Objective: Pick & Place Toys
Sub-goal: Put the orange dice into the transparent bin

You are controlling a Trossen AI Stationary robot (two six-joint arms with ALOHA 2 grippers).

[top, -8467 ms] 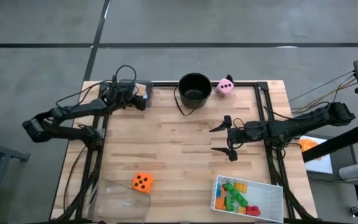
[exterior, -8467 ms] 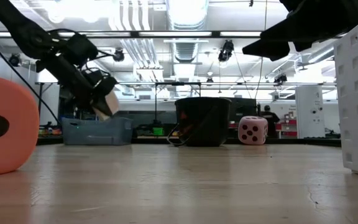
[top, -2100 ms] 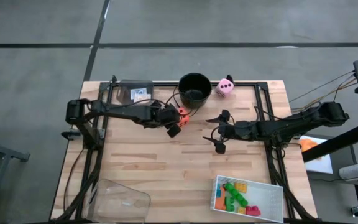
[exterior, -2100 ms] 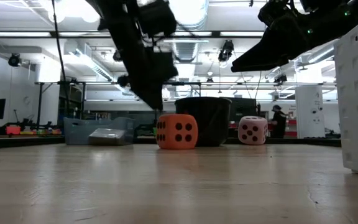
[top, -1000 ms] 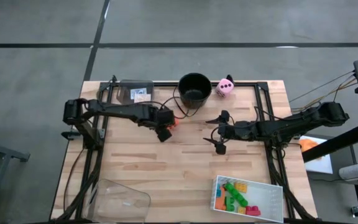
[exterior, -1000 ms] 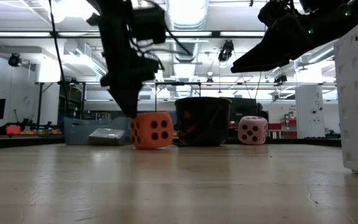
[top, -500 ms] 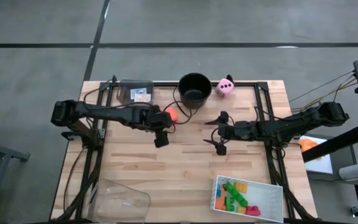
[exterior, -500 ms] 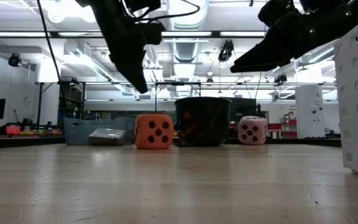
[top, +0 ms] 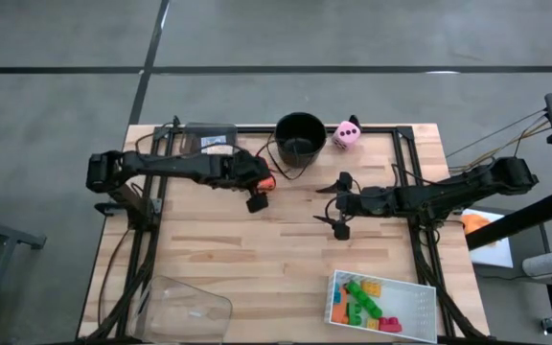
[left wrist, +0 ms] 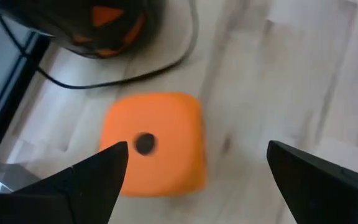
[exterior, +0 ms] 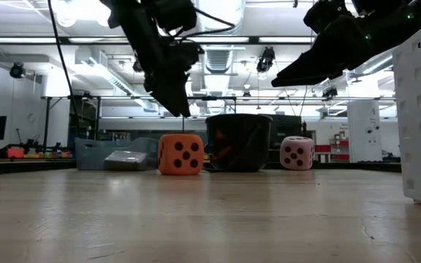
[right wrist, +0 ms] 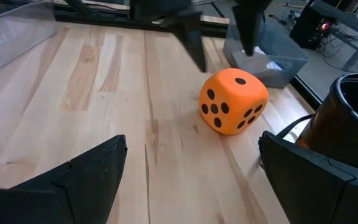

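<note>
Hovering left gripper [left wrist: 191, 180], fingers spread, over orange die [left wrist: 154, 143]: seemingly light, soft foam; grip 2 opposite flat faces. Right gripper [right wrist: 191, 180] spread, waiting mid-table.

Left arm stretched across the table's far side, left gripper [top: 257, 195] raised off the surface, fingers [left wrist: 86, 180] spread wide, pointing down; right arm reaching inward from right edge, right gripper [top: 336, 206] aloft mid-table, fingers [right wrist: 86, 180] parted.

Grey concrete floor [top: 372, 34] crossed by dark seams, pale wooden table [top: 257, 259], white ceiling with bright strip lights [exterior: 218, 11], cluttered workshop benches [exterior: 35, 153] far behind
</note>
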